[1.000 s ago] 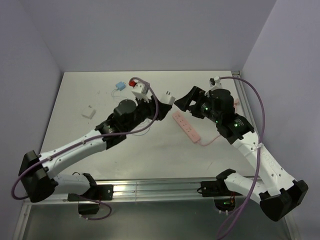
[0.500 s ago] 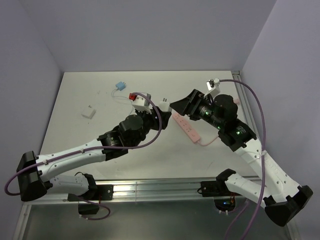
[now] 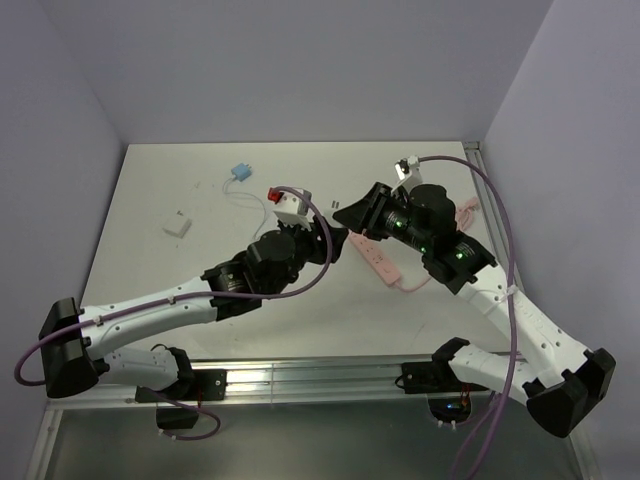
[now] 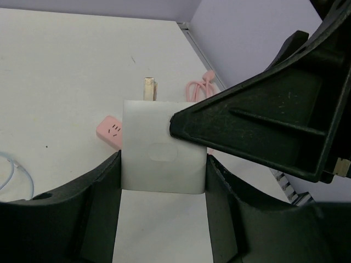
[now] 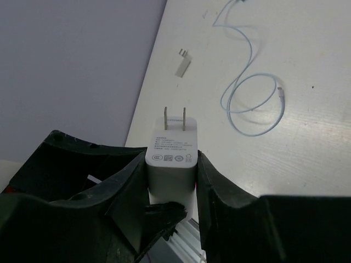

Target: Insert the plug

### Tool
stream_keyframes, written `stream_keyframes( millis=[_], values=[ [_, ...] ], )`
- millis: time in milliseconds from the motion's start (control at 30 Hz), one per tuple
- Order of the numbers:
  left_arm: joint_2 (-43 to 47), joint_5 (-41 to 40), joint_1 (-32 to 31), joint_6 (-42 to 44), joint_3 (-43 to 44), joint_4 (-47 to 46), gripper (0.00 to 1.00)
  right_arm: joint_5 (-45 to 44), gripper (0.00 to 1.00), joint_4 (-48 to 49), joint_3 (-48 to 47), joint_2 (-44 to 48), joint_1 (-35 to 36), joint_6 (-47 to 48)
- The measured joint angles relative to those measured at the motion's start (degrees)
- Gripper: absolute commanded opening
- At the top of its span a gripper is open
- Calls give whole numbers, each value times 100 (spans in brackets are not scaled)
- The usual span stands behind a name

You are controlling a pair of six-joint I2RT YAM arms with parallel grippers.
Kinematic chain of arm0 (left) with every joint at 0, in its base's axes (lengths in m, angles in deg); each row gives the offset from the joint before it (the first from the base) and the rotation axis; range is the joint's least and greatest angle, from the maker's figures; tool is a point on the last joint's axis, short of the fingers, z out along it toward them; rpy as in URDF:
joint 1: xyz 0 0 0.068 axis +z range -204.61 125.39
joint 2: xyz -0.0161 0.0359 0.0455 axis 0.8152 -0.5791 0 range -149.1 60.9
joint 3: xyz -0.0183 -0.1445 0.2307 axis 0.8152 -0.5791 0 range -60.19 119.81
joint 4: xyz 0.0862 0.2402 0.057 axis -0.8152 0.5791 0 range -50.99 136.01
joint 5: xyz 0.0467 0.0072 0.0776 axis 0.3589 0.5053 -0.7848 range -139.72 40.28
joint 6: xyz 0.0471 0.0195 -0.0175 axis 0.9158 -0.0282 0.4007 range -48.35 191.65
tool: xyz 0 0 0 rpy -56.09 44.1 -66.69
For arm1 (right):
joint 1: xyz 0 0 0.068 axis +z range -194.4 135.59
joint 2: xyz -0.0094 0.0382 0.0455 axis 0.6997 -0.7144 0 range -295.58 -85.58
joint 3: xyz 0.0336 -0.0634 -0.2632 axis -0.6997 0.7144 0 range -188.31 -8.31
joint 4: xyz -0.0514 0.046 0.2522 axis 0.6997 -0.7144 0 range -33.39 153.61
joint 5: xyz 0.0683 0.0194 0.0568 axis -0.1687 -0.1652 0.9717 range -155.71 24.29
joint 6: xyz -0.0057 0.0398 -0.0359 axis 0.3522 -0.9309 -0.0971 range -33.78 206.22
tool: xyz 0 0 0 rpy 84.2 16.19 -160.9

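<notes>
Mid-air, the left gripper (image 4: pixel 162 160) and right gripper (image 5: pixel 170 159) both clamp the white plug (image 4: pixel 156 131); the pink power strip (image 3: pixel 378 262) lies just beneath, nearer the right arm (image 3: pixel 500 300), running diagonally.

Power strip (image 4: pixel 109 130) mostly hidden (behind plug (image 4: pixel 163 159)) in the left wrist view.

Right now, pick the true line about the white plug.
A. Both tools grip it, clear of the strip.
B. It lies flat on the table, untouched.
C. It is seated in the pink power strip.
A: the white plug sits clamped between the fingers of the right tool and of the left tool, its prongs bare, with the pink power strip lying apart from it.
</notes>
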Motion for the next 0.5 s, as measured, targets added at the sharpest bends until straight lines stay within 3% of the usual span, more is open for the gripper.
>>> stream_keyframes(
  millis=[33,67,167,300,500],
  values=[
    [0,68,4,28,15,26,44,-9,0,-31,0,22,0,13],
    [0,138,15,90,44,59,64,-28,0,-52,-7,44,0,37],
    [79,619,46,356,66,127,83,-42,0,-227,-90,129,2,238],
    [538,1486,66,669,46,503,88,219,0,-498,-317,203,44,730],
    [1952,3067,490,949,-35,946,81,1134,0,-905,-389,422,-24,1797]
  ],
)
